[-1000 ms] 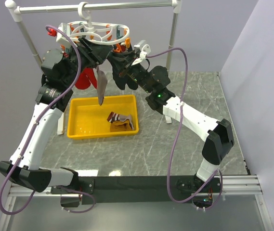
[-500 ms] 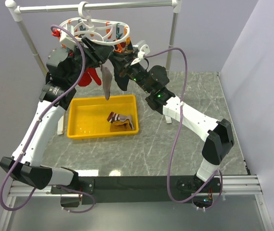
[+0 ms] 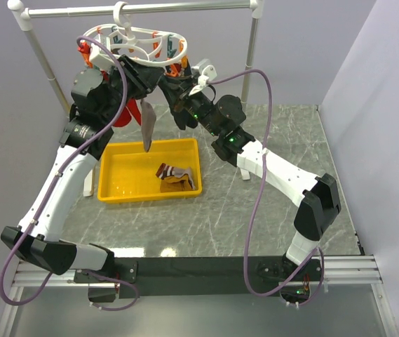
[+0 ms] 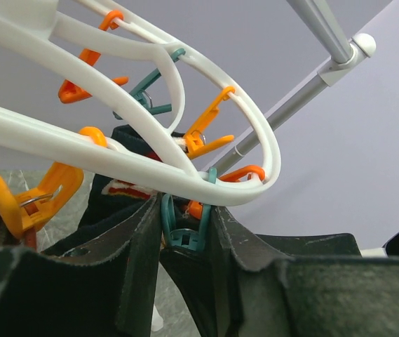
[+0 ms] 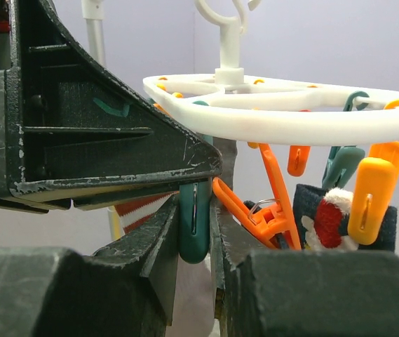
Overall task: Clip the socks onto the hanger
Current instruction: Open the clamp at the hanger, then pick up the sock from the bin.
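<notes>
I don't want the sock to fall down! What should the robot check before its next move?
1. Right jaws pinching the teal plastic clothespin: ok.
2. Left jaws snug against that clothespin too: ok.
3. Cuff of the hanging grey-beige fabric sock inside the clothespin's mouth: cannot tell.
4. White plastic oval hanger hooked over the white metal rail: ok.
5. Brown striped-cuff sock lying ready in the yellow plastic tray: ok.
</notes>
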Action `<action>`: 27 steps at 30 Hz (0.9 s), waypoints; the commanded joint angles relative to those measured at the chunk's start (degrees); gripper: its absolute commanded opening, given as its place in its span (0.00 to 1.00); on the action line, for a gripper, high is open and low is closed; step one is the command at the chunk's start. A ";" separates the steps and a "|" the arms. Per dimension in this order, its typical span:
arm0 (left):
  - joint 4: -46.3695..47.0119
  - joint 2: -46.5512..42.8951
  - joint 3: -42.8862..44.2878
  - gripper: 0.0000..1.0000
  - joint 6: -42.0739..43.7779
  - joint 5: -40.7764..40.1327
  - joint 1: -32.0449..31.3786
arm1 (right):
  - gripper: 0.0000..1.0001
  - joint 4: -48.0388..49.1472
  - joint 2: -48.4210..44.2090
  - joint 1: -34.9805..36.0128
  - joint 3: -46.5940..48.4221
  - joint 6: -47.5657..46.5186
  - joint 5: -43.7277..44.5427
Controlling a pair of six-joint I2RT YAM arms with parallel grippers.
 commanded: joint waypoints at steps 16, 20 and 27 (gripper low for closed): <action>4.30 0.51 1.12 0.21 7.43 -5.84 0.12 | 0.66 -21.67 -16.66 -0.02 -10.33 1.10 -7.39; 5.26 0.69 0.33 0.21 9.28 -5.76 0.12 | 0.66 -20.90 -22.29 -0.11 -18.96 5.49 -5.46; 6.94 0.51 -1.25 0.22 11.91 -5.05 0.12 | 0.63 -23.71 -18.88 0.69 -26.44 8.84 0.52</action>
